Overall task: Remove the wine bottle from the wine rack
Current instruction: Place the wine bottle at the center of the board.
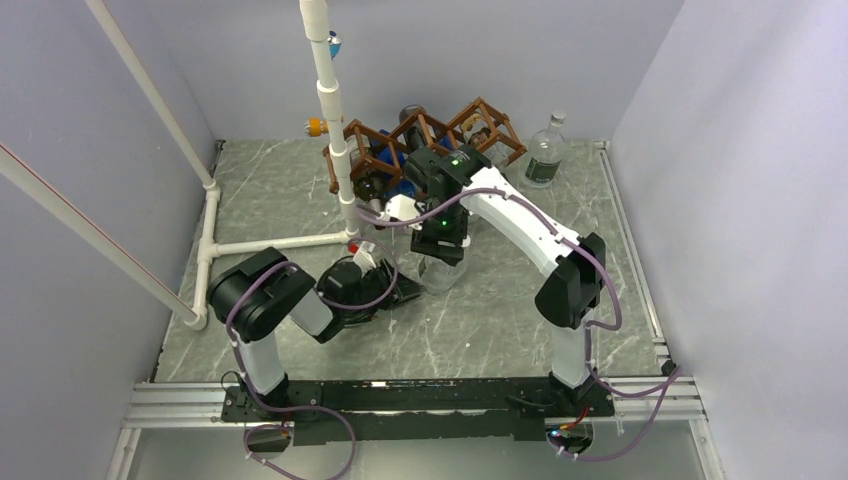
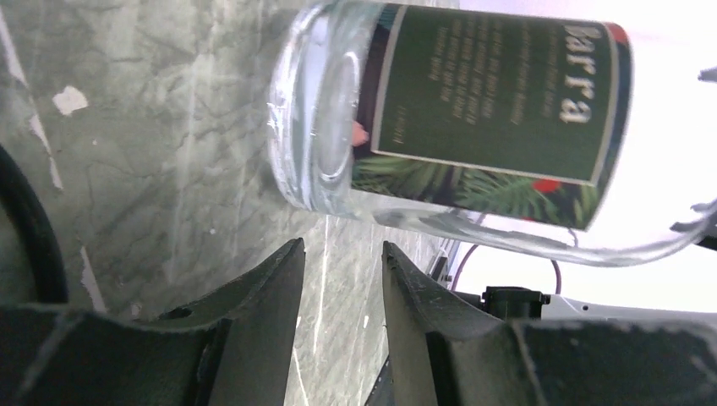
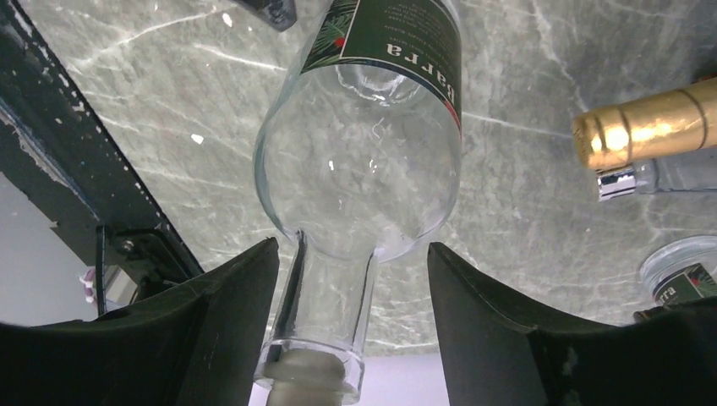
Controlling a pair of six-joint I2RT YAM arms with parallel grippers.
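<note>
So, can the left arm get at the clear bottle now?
Probably yes: the clear bottle is just ahead of the left arm, bare table between, though its jaws look too narrow for it.

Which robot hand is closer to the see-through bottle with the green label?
Right. The right gripper straddles the clear bottle at its neck, from above. The left gripper sits low beside its base, apart from it.

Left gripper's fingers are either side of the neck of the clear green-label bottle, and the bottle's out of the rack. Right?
Wrong arm. It is the right gripper whose fingers are either side of the neck of the clear green-label bottle; the right wrist view shows it. The left gripper has nothing between its fingers. The bottle is out of the wine rack, yes.
</note>
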